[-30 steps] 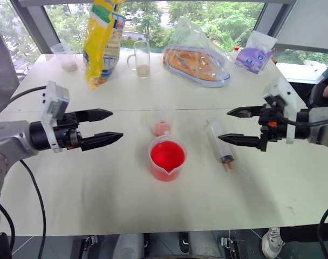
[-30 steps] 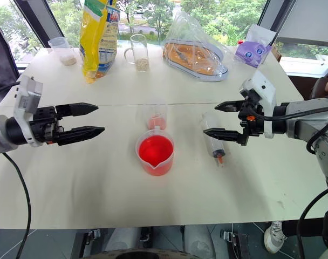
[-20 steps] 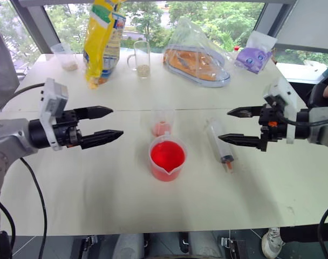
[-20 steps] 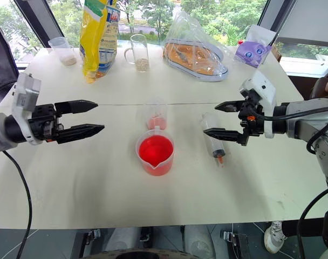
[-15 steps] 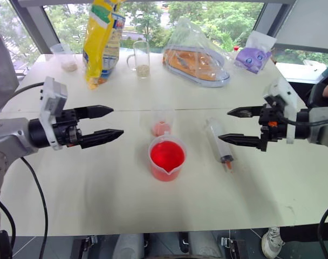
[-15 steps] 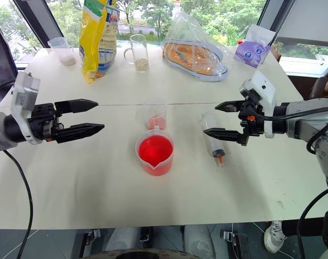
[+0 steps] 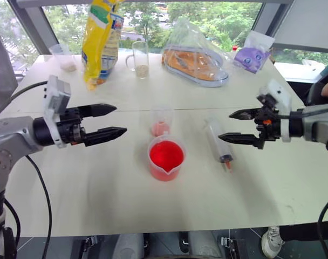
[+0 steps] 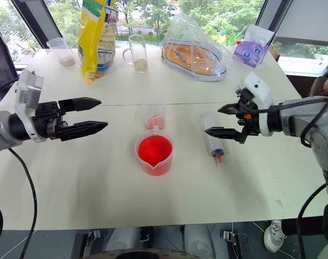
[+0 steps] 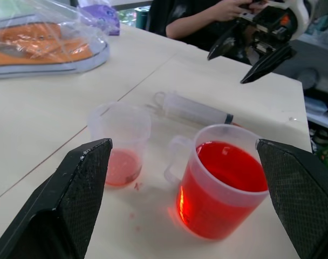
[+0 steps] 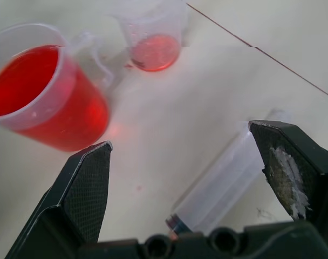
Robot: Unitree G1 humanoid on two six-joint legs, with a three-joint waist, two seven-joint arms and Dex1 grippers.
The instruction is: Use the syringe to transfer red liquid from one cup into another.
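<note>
The syringe lies flat on the white table, its orange-red tip toward the front edge. My right gripper hovers just right of it, open and empty, angled down over the barrel. The wide spouted cup stands at the table's middle, well filled with red liquid. Just behind it stands the small narrow cup with a thin pink layer at its bottom. My left gripper hangs open and empty left of both cups, pointing toward them.
Along the far edge stand a clear cup with grains, a yellow bag, a handled mug with grains, a clear bag over an orange item and a purple pouch. A person's hands show beyond the right side.
My right gripper has tipped slightly downward over the syringe. Both grippers stay open, and the cups and syringe have not moved.
</note>
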